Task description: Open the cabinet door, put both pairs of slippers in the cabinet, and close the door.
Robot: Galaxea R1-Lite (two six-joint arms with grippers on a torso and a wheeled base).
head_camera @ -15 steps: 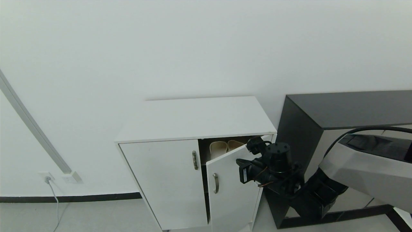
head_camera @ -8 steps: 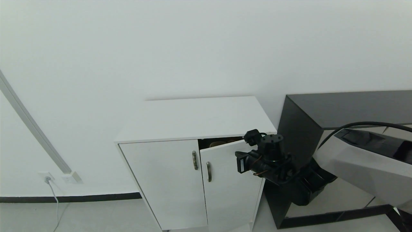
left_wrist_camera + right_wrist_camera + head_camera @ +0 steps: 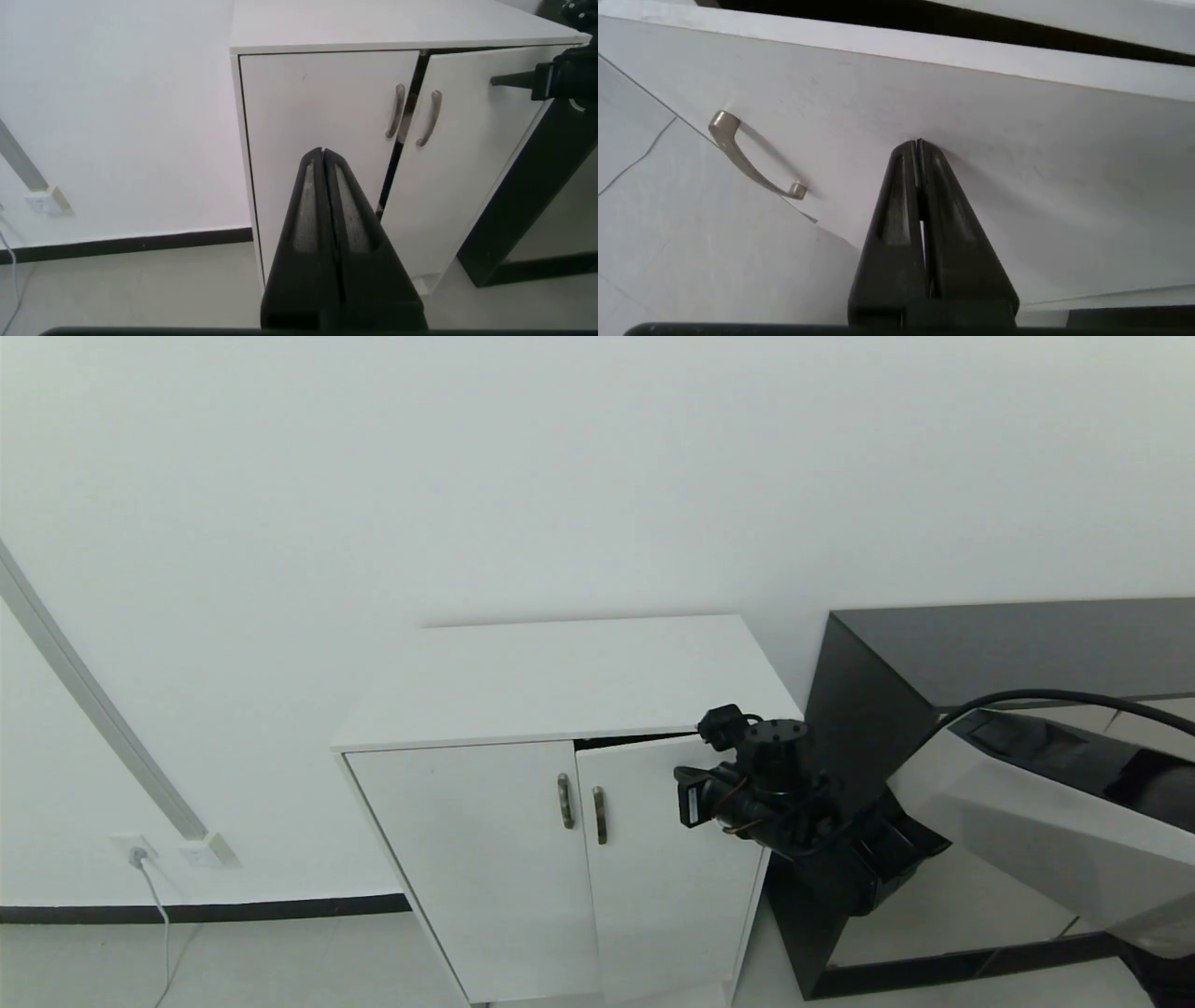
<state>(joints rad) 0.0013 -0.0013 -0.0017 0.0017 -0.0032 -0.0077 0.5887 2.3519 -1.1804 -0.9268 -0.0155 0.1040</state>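
Right wrist view has the right gripper [image 3: 918,149] with its fingers pinched fully together and nothing between them. The tips are right up against the white face of the right cabinet door [image 3: 1046,121], off to one side of its metal handle [image 3: 752,154]. On the other arm, the left gripper [image 3: 322,159] is squeezed closed and empty too, hanging in the air well back from the cabinet [image 3: 374,19] and facing the left door [image 3: 318,112].

That right door is nearly flush, with just a thin dark slit [image 3: 635,740] showing under the cabinet top, so it's not quite home. The left door sits flat shut. Just beside the cabinet on the right stands a black unit [image 3: 868,709]. Low on the wall [image 3: 560,476] to the left there's a socket [image 3: 138,852] with a cable [image 3: 166,915] plugged in.
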